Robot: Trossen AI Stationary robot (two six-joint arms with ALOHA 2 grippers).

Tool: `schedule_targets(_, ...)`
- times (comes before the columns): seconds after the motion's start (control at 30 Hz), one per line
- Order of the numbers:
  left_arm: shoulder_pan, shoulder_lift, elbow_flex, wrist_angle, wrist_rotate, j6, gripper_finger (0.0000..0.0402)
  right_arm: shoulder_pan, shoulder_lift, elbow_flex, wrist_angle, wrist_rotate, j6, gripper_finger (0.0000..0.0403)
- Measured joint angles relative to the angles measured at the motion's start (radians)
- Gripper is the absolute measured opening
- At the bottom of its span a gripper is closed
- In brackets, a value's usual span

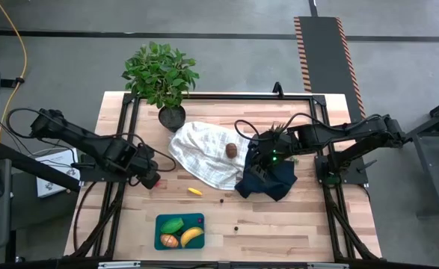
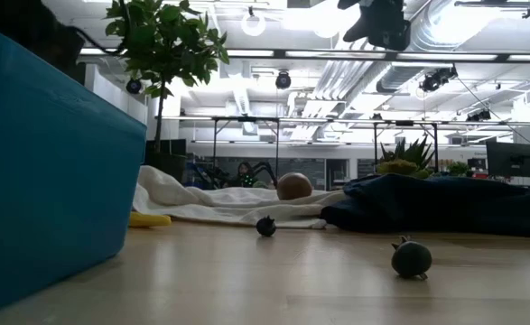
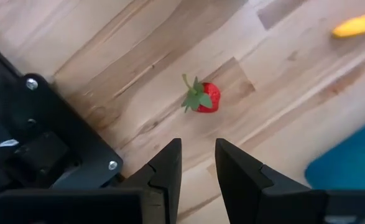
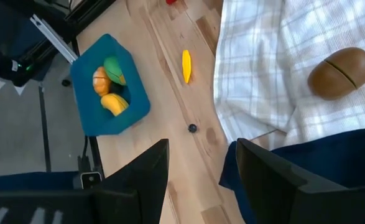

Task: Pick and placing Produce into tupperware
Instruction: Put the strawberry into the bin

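Note:
A red strawberry (image 3: pixel 202 98) with a green leaf cap lies on the wooden table just ahead of my left gripper (image 3: pixel 198 146), which points down over it, open and holding nothing. The teal tupperware (image 1: pixel 159 223) stands near the front edge and holds a green piece (image 1: pixel 173 225), an orange piece (image 1: pixel 168 240) and a yellow banana (image 1: pixel 192 237). A small yellow piece (image 1: pixel 194 191) and two dark bits (image 1: pixel 221 199) (image 1: pixel 236 229) lie loose on the table. A brown kiwi ball (image 1: pixel 232 150) rests on the white cloth (image 1: pixel 204 161). My right gripper (image 1: pixel 266 158) hangs open above the navy cloth (image 1: pixel 268 183).
A leafy potted plant (image 1: pixel 161 75) stands at the table's far edge, behind the white cloth. A spiky green top (image 2: pixel 404 153) shows behind the navy cloth. Black frame rails (image 1: pixel 122 134) run along both sides of the table. Bare wood lies between the tupperware and the cloths.

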Motion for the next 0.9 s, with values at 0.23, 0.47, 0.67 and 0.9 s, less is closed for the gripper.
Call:
schedule_targets(0.23,0.000,0.000,-0.070,0.066,-0.009,-0.027,0.0104,0.000,0.000,0.000,0.000,0.000,0.025,0.0179)
schedule_targets(0.47,0.000,0.000,-0.093,0.131,-0.032,-0.027,0.0183,0.000,0.000,0.000,0.000,0.025,0.026,0.0179)
schedule_targets(0.67,0.000,0.000,-0.146,0.206,-0.030,-0.035,0.0234,0.000,0.000,0.000,0.000,0.039,0.006,0.0179)
schedule_targets(0.9,0.000,0.000,-0.218,0.302,-0.018,-0.072,0.0258,0.000,0.000,0.000,0.000,0.039,-0.013,0.0179)
